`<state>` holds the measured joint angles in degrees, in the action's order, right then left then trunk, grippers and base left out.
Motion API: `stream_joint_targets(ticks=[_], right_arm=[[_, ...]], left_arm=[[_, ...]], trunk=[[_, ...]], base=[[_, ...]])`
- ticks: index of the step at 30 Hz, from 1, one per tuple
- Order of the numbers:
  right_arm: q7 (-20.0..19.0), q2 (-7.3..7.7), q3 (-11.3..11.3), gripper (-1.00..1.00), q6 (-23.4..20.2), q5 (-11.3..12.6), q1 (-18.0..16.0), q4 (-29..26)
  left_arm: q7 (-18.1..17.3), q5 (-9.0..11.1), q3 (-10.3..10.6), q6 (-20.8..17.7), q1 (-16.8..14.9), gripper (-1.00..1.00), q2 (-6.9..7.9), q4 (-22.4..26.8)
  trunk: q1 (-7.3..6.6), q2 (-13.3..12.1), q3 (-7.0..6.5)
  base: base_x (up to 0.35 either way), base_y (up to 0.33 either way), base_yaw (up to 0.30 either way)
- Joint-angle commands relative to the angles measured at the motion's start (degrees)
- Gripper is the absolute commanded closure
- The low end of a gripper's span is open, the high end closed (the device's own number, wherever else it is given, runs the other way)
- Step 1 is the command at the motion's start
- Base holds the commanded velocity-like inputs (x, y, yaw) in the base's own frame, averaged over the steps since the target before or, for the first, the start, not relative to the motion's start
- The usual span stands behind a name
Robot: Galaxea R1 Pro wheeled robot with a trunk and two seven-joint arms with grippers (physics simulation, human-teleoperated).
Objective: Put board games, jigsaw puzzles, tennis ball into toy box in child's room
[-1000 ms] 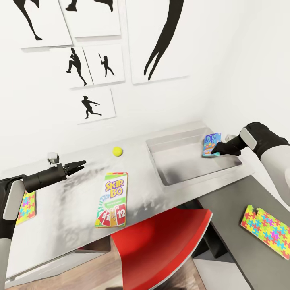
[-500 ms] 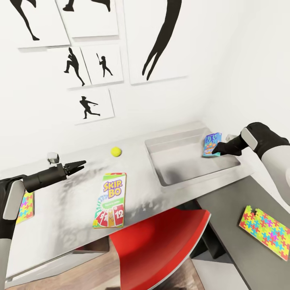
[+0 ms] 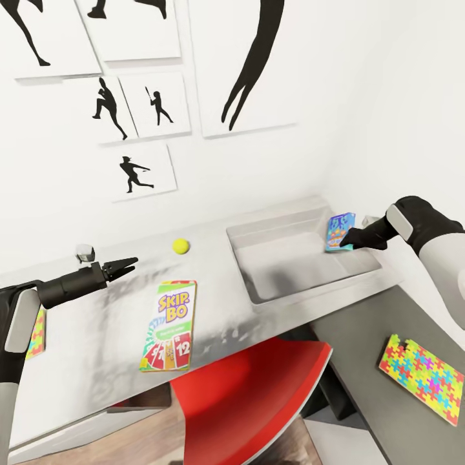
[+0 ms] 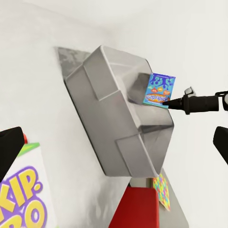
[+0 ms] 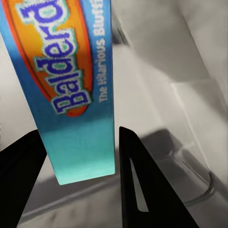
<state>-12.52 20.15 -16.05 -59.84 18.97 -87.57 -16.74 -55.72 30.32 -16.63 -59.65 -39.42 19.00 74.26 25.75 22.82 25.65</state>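
The blue board game (image 3: pixel 339 230) stands on edge over the right end of the light-grey toy box (image 3: pixel 258 292), with my right gripper (image 3: pixel 345 245) shut on its lower edge. In the right wrist view the blue board game (image 5: pixel 78 90) sits between the two dark fingers. My left gripper (image 3: pixel 127 264) hovers open over the table (image 3: pixel 97 361), left of the tennis ball (image 3: pixel 180 245). The Skip-Bo board game (image 3: pixel 169 325) lies flat near the table's front edge. One jigsaw puzzle (image 3: pixel 423 378) lies on the lower dark section, another jigsaw puzzle (image 3: pixel 35 334) at the far left behind my left arm.
A red chair (image 3: pixel 252 400) is tucked under the table's front edge. A small pale cube (image 3: pixel 84 252) is part of my left gripper. The wall with black silhouette pictures (image 3: pixel 135 171) rises right behind the table.
The whole head view has shifted, so table things sit slightly further left in the picture. Both arms hold the same pose and the blue board game stays gripped.
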Motion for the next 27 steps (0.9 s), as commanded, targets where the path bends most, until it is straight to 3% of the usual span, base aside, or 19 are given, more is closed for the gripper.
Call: stream_joint_targets(ticks=[1, 27], right_arm=[[0.04, 0.01, -0.48, 1.00, -0.16, 0.46, -0.05, -0.04], [-0.04, -0.25, 0.16, 1.00, -0.16, 0.61, -0.05, -0.04]], left_arm=[[-0.26, -0.12, -0.05, -0.21, -0.05, -1.00, 0.01, 0.00], [-0.26, -0.17, -0.07, -0.21, -0.05, -1.00, 0.08, 0.00]], trunk=[[0.03, 0.10, 0.09], [0.03, 0.10, 0.27]], base=[[0.046, -0.004, 0.000], [0.013, 0.000, 0.000]])
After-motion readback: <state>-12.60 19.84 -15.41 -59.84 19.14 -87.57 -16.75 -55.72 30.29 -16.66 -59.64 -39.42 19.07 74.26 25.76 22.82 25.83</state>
